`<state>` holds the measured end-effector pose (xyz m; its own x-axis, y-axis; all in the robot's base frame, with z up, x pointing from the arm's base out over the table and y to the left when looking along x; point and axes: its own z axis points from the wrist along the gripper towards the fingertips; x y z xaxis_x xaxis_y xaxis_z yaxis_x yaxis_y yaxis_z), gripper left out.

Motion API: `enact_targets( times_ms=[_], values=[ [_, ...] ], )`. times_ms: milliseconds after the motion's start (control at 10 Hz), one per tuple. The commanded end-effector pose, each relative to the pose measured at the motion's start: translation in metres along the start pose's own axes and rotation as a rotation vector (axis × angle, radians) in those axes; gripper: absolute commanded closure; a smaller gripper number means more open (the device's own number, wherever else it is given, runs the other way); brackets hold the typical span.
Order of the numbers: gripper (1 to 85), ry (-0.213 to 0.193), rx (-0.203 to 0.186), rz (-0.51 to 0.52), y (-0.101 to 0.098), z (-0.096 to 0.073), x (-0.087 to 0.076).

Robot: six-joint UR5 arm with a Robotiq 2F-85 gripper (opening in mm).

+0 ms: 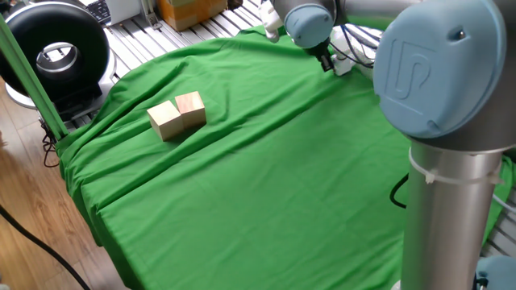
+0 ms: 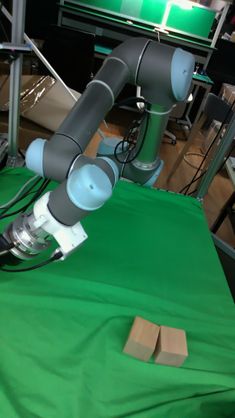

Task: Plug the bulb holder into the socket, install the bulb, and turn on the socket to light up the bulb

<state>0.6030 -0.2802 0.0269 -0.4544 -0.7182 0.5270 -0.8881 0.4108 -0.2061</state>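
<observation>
Starting nearest the fixed cam, the arm's big grey-blue base joint fills the right side, over the green cloth on the table. Mid-left on the cloth, two wooden blocks are seen side by side, touching, well apart from everything else; they're not part of the job.

Farther back, at the far right edge of the cloth, the gripper is seen low, just beside a small white object that is prob. the bulb holder or the end of the socket — too small and too hidden to be told apart. White and dark cables are seen behind it. The bulb can't be made out in either view. In the tall view the wrist is cut off at the left edge, so the fingers aren't shown.

Gripper state: can't be told; the fingers look dark and close together, but whether anything is clamped isn't visible.

Step in hand is judged as the first one, i.e. working the holder at the socket. Nothing is seen plugged in or lit. Next move, as a judgement: prongs need to be lined up square w/ an outlet and pressed straight down, w/o the strip being shoved.
</observation>
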Motion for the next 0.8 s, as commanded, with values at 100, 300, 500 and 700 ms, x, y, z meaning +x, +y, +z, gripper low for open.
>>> enact_targets(
  times_ms=[100,300,500,700],
  values=[
    [84.7,0.045,0.012,0.002,-0.0102,0.0057,0.0213],
    [84.7,0.047,0.005,0.016,-0.0079,0.0083,0.0219],
    [84.7,0.04,-0.004,0.017,-0.0066,0.0089,0.0231],
    [84.7,0.003,0.018,0.003,-0.0121,0.0026,0.0143]
  ],
)
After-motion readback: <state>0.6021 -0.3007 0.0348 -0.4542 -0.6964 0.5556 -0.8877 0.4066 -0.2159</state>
